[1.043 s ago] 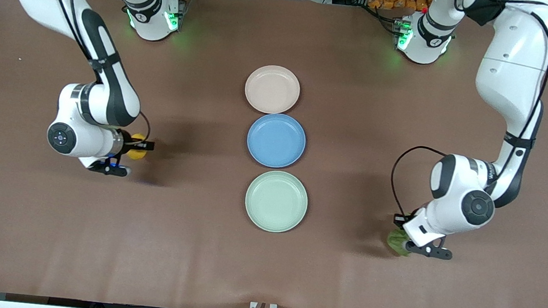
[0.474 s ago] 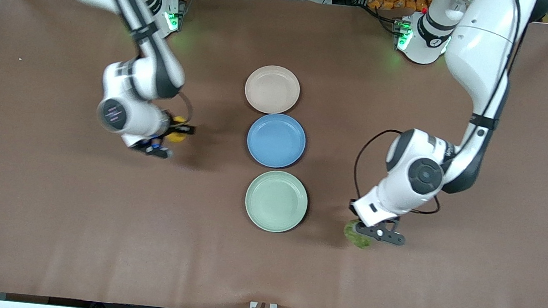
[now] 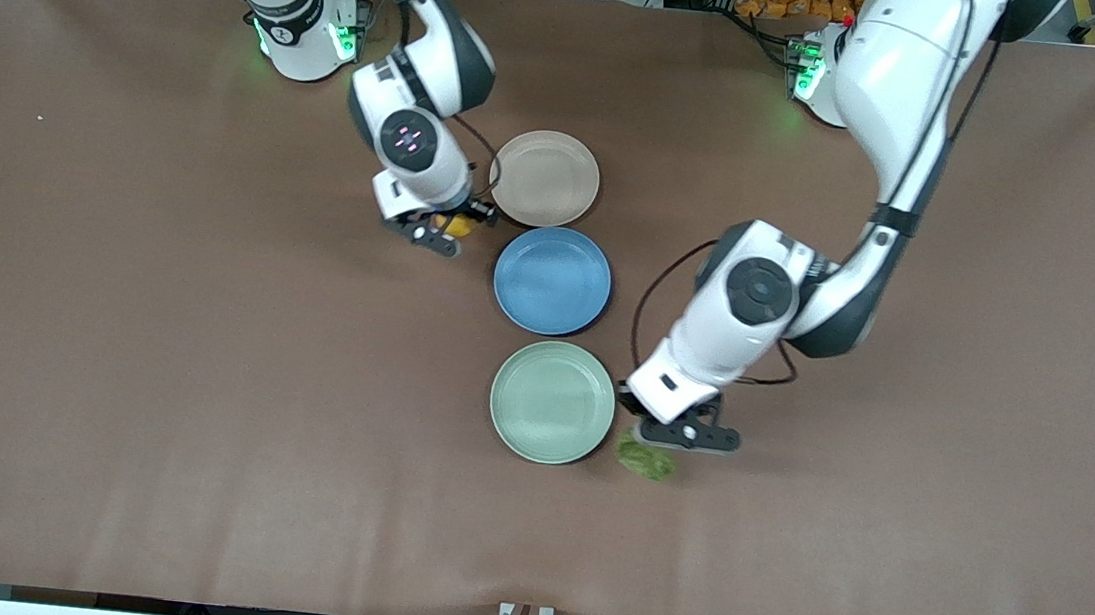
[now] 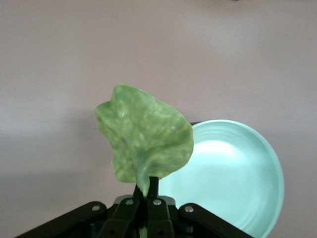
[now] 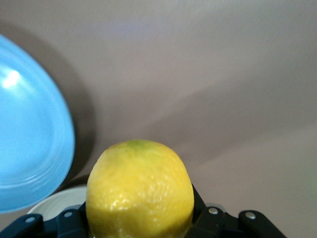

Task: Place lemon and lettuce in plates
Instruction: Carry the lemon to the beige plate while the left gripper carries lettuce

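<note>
With left gripper (image 3: pixel 657 443) pinching only the lettuce (image 3: pixel 646 457) stem beside the mint plate (image 3: pixel 551 401), and right gripper (image 3: pixel 452 228) clamping the lemon (image 3: pixel 456 225) beside beige-pink plate (image 3: pixel 545 178) and blue plate (image 3: pixel 552 280), early release misses.

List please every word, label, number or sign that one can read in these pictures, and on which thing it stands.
None can be read. The three round matte plates, beige-pink, blue and mint green, are plain, as are the yellow lemon and the green lettuce leaf. The white left arm bears small dark marks, too small to read.
</note>
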Action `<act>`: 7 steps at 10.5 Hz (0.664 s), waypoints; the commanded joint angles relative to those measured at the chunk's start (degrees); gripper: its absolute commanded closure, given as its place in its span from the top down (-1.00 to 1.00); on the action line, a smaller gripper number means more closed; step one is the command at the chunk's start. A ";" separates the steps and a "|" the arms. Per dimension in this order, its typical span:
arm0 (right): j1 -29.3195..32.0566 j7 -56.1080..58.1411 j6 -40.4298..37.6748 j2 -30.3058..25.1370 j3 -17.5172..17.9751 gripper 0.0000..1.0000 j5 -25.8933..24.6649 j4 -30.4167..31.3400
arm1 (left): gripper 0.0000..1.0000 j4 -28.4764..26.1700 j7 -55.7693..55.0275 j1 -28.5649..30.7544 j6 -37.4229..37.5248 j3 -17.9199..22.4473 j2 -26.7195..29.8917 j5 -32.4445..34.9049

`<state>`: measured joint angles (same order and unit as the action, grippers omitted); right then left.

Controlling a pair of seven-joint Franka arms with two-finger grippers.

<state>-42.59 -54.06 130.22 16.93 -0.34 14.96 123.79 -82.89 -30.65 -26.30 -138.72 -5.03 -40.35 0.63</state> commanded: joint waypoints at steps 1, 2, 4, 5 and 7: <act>-7.23 -11.39 3.37 -1.02 -0.54 -1.00 2.00 1.54 | -1.00 0.62 -10.45 -4.97 -10.04 0.72 -4.46 -0.10; -8.90 -14.98 3.99 -0.33 -0.54 -1.00 3.40 1.02 | -1.00 0.62 -13.44 -7.07 -12.34 1.07 -5.95 0.16; -12.51 -18.25 9.50 2.65 -0.63 -1.00 6.39 0.84 | -1.00 0.45 -14.35 -7.71 -12.54 1.16 -7.37 0.34; -13.74 -20.27 12.23 3.97 -0.63 -1.00 6.57 0.84 | -0.75 0.53 -14.35 -7.97 -12.62 1.25 -8.07 0.34; -15.07 -21.70 14.89 5.65 -0.63 -0.44 8.93 0.84 | 0.99 0.27 -13.74 -8.32 -13.76 1.34 -8.87 0.78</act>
<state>-55.98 -73.90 142.10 20.75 -0.38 20.52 124.47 -83.04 -43.78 -33.85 -150.94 -4.63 -48.30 0.63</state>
